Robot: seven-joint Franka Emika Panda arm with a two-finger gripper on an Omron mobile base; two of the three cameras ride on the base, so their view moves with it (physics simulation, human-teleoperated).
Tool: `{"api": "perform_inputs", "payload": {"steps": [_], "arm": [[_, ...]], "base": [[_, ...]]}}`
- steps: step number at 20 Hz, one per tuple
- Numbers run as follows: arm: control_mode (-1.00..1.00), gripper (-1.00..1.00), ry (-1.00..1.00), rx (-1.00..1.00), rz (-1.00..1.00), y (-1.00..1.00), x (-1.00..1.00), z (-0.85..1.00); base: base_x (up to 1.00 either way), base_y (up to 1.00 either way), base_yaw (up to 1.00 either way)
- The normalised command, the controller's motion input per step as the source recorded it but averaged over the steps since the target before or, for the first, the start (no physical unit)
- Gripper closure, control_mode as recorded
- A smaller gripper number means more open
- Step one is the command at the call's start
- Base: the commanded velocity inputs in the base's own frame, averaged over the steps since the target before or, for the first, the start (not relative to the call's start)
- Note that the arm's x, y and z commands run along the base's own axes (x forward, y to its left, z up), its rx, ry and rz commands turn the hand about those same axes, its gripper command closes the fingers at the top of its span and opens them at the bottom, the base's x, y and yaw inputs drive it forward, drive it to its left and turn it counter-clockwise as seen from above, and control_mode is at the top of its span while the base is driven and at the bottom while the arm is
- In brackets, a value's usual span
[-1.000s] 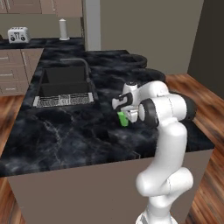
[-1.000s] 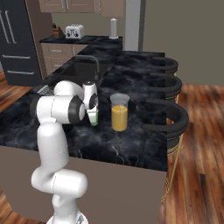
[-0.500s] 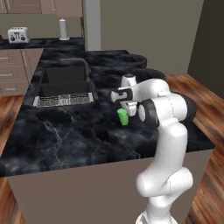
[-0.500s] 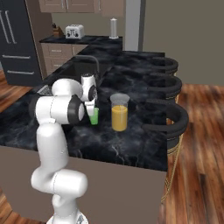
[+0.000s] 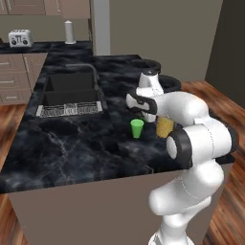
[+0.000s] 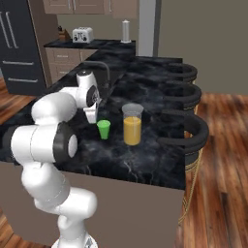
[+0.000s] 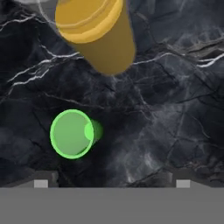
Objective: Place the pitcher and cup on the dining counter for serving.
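My gripper [image 7: 112,183] hangs above the bench [image 5: 72,139] with its jaws spread wide and nothing between them; in the hand view the two finger tips [image 7: 40,183] sit far apart at the bottom, with bare black marble between them. The cup [image 7: 72,134] stands upright on that marble, free of me, its open green rim facing up toward my hand. From the left base view the cup [image 5: 137,128] is just below and slightly left of my hand, and from the right base view the cup [image 6: 103,129] sits a little to the right of it. The pitcher [image 6: 132,124] stands upright just beside the cup, apart from it, its lower part filled with orange liquid and its clear upper wall rising above. In the hand view the pitcher [image 7: 98,37] is beyond the cup. In the left base view the pitcher [image 5: 164,127] is partly hidden behind my forearm. The inset sink [image 5: 72,91] lies well apart, further along the same black veined slab.
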Motion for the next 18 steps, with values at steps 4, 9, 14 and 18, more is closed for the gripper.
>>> {"api": "perform_inputs", "payload": {"steps": [4,9,14,18], "arm": [[-1.00,-1.00,-0.42,0.00,0.00,0.00,-1.00,0.02],[-1.00,-1.00,-0.40,0.00,0.00,-0.01,-1.00,0.03],[-1.00,-1.00,-0.29,0.00,0.10,-0.32,-1.00,0.22],[-1.00,-1.00,-0.26,0.00,0.06,-0.46,-1.00,0.67]], "base": [[0.00,0.00,0.00],[0.00,0.00,0.00],[0.00,0.00,0.00],[0.00,0.00,0.00]]}}
